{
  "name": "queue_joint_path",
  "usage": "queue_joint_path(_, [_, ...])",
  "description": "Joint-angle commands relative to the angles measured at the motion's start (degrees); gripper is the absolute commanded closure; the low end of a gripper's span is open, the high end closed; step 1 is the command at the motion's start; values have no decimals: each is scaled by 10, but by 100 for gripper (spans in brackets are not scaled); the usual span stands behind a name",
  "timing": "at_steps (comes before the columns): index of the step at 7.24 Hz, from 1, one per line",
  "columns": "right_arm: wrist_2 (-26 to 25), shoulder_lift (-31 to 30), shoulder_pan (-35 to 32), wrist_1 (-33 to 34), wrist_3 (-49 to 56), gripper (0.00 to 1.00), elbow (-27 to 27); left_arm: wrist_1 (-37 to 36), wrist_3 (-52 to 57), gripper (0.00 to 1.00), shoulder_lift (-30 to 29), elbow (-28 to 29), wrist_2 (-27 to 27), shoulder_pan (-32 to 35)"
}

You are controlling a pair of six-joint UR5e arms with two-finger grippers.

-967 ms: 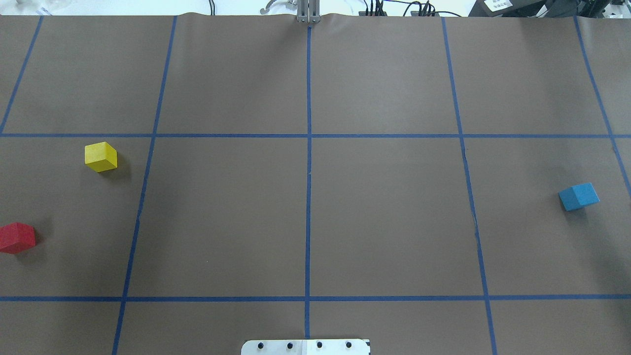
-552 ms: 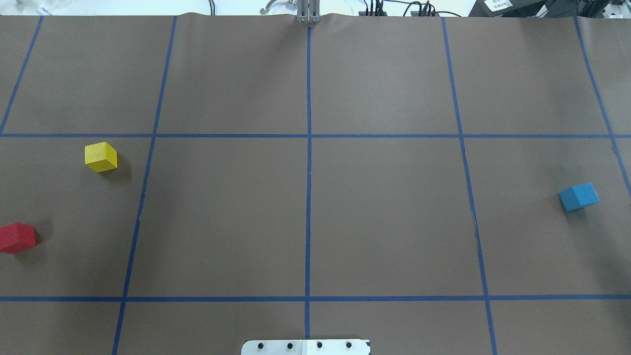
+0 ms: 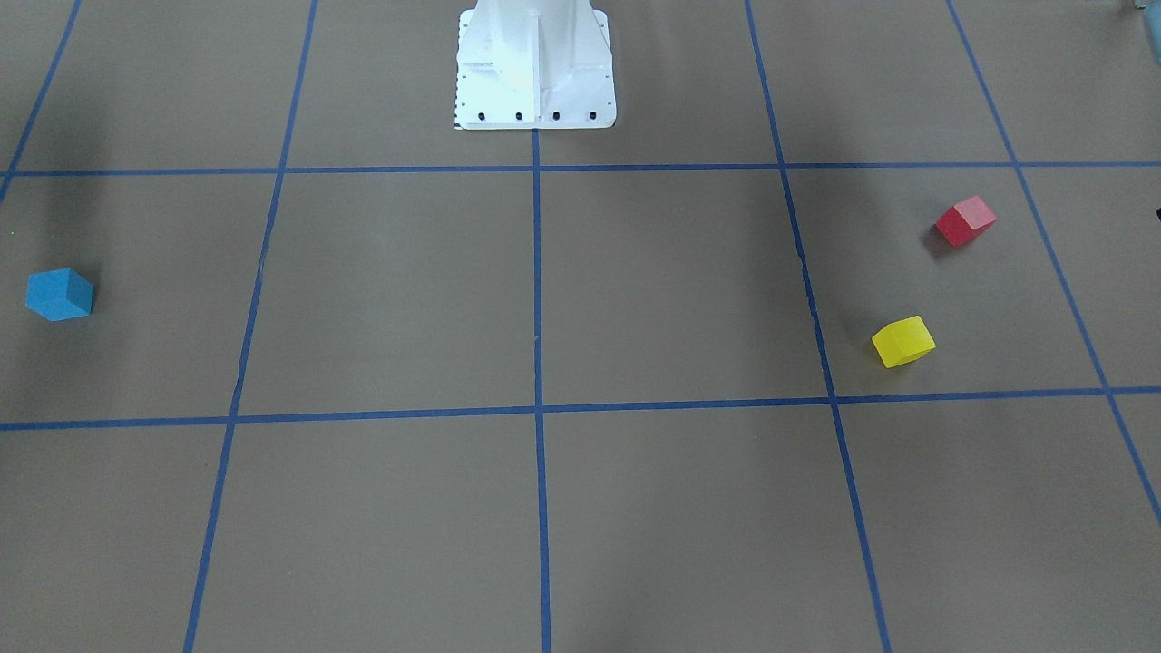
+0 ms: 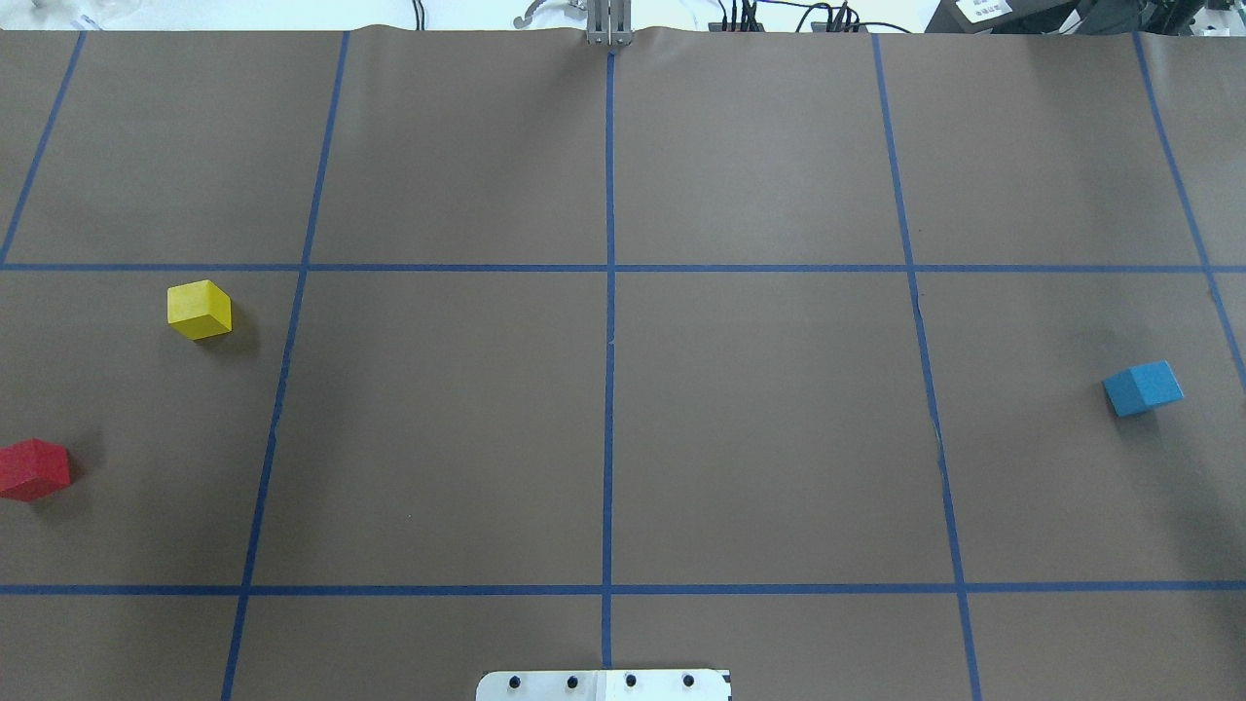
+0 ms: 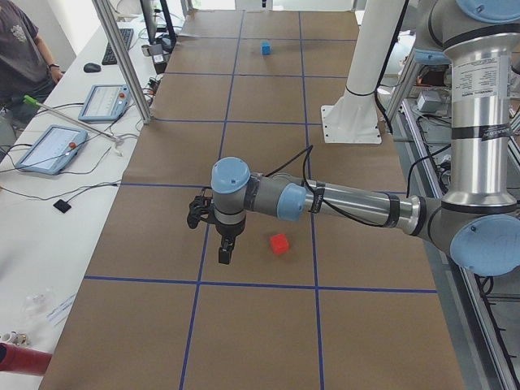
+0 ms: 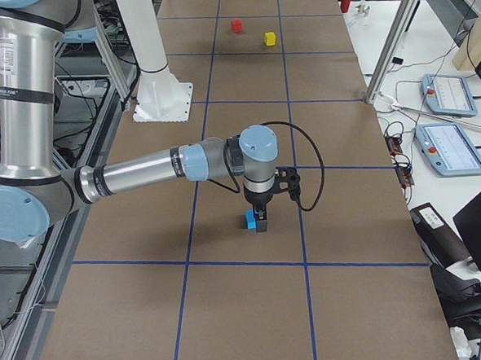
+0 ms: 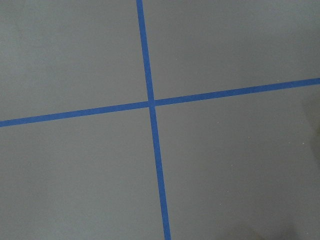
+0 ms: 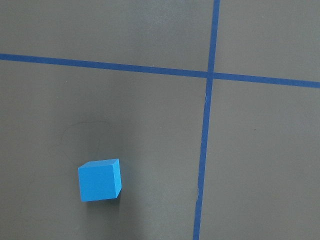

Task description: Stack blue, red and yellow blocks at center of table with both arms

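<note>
I read the task as not yet started: all three blocks lie apart on the table [image 4: 759, 409], and none is at the centre where the stack is to go. The blue block [image 4: 1144, 388] sits alone far out on the robot's right. The yellow block [image 4: 200, 310] and the red block [image 4: 34, 469] sit on its left, the red one nearer the robot and closer to the table's end. This split suits a two-arm job, since each arm has work within its own reach. From the right end of the table, the right gripper [image 6: 260, 222] hangs pointing down high above the table, off to the side of the blue block, and its wrist camera shows that block low and left of frame, so I judge the tool is not yet centred over it. From the left end, the left gripper [image 5: 224, 253] points down near the red block, though its wrist camera shows only a crossing of tape lines and no block. Both grippers appear in the side views alone, so I cannot tell whether the jaws are spread or pressed together. The next move, as I judge it, is to line the right tool up over the blue block before lowering. The white pedestal [image 3: 535, 63] stands at the robot's edge, well apart from all three blocks.
</note>
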State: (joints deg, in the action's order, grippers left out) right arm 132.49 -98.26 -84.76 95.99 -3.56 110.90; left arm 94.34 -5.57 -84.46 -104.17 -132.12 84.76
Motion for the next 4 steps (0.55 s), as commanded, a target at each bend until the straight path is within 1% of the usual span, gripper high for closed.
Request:
queue_joint_path(1, [16, -4, 8, -56, -4, 0, -11, 0, -1, 0, 2, 0, -39, 0])
queue_joint_path(2, [65, -6, 27, -78, -7, 0, -43, 0, -2, 0, 2, 2, -44, 0])
queue_joint_path(3, [64, -3, 71, -91, -25, 0, -55, 1, -2, 0, 2, 2, -44, 0])
queue_joint_path(4, [28, 12, 118, -120, -84, 0, -71, 2, -2, 0, 2, 2, -44, 0])
